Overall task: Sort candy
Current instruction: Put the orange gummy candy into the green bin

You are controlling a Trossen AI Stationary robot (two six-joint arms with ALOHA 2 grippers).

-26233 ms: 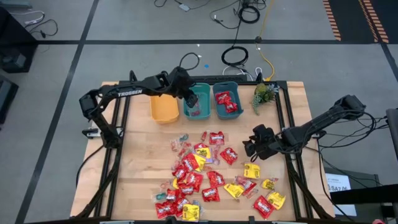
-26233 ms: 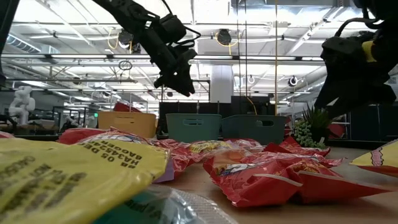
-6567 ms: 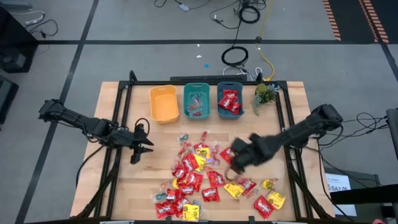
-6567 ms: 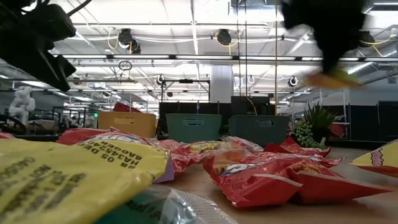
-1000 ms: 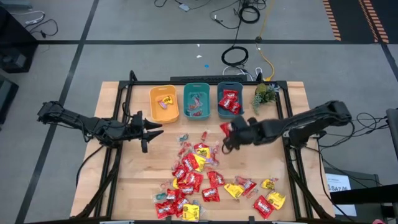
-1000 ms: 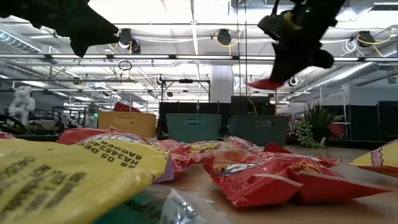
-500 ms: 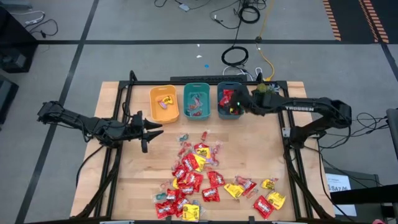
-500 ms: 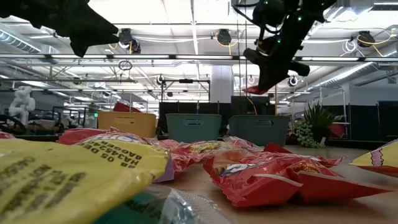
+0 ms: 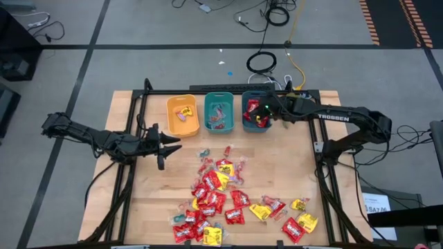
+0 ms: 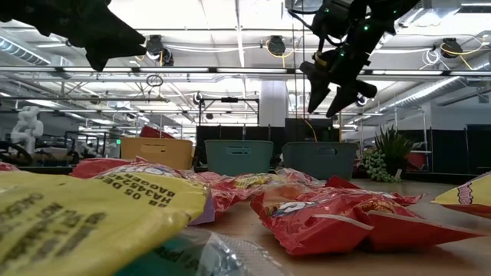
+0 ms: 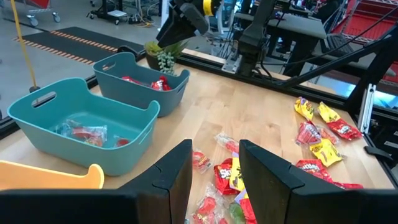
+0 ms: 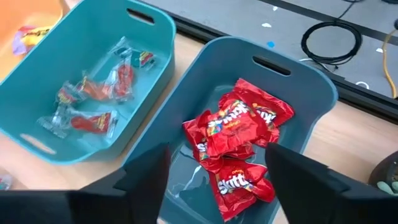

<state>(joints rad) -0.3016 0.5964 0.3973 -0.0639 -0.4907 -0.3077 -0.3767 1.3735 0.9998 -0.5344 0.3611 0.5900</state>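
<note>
A: How far had the sorting got?
B: A few candy pieces (image 12: pixel 239 146) lay in the bins (image 9: pixel 220 97); most candy covered the desk (image 9: pixel 291 166).
A: The pincers?
B: The right pincer (image 12: pixel 214 180) hung released, empty, over the red packets' bin; the left pincer (image 9: pixel 165 144), parted and empty, waited beside the heap.

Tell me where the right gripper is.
In the high view, the right gripper hangs open over the rightmost teal bin, beside the plant.

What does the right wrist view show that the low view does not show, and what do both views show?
Only the right wrist view shows inside the bins: red packets in one teal bin, small clear-wrapped pieces in the other teal bin. Both views show the right tool open above the bins, and the plant. Both show the two teal bins.
</note>
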